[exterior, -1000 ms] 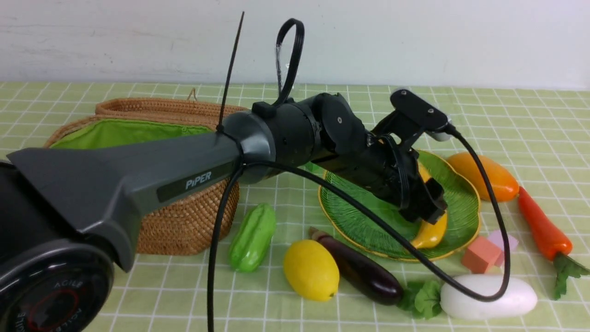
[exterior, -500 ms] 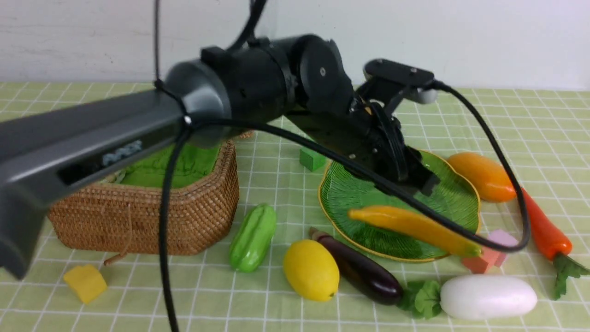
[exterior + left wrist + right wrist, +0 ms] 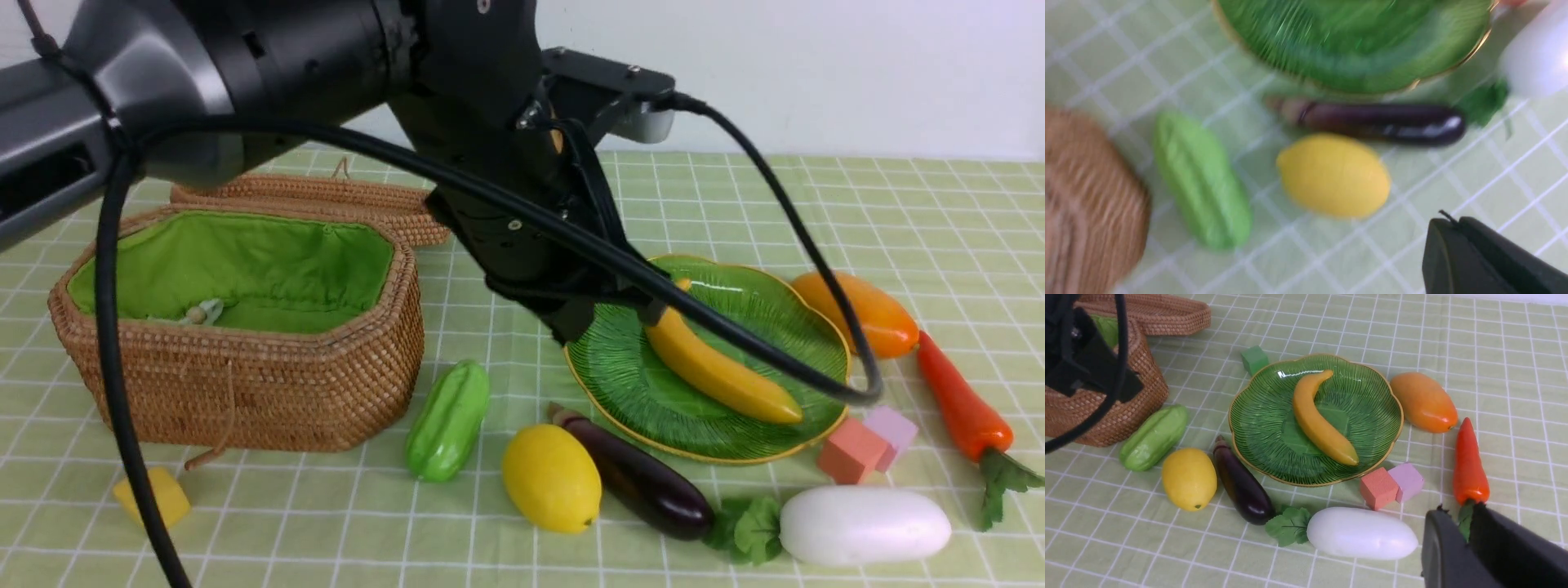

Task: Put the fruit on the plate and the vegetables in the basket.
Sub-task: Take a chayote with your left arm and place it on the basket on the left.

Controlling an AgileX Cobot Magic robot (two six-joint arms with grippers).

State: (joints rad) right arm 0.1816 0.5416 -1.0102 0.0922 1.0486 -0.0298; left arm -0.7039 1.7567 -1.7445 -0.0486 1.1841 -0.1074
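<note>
The yellow banana (image 3: 718, 371) lies free on the green plate (image 3: 645, 392). My left gripper (image 3: 575, 322) (image 3: 1455, 220) hangs over the plate's left edge, shut and empty. In front of the plate rest the lemon (image 3: 551, 478), eggplant (image 3: 645, 486), green gourd (image 3: 447, 420) and white radish (image 3: 865, 527). The mango (image 3: 857, 310) and carrot (image 3: 963, 404) lie to the plate's right. The wicker basket (image 3: 245, 392) stands open at the left. My right gripper (image 3: 1459, 516) hovers off to the side, a narrow gap between its jaws and nothing in it.
Orange (image 3: 851, 451) and lilac (image 3: 891, 426) foam blocks sit by the plate's front right. A yellow block (image 3: 153, 496) lies before the basket, a green block (image 3: 1254, 359) behind the plate. The left arm's cable (image 3: 816, 269) loops over the plate.
My left gripper let the banana go onto the plate, closed, and rose back toward the left. The banana settled lengthwise in the dish.
</note>
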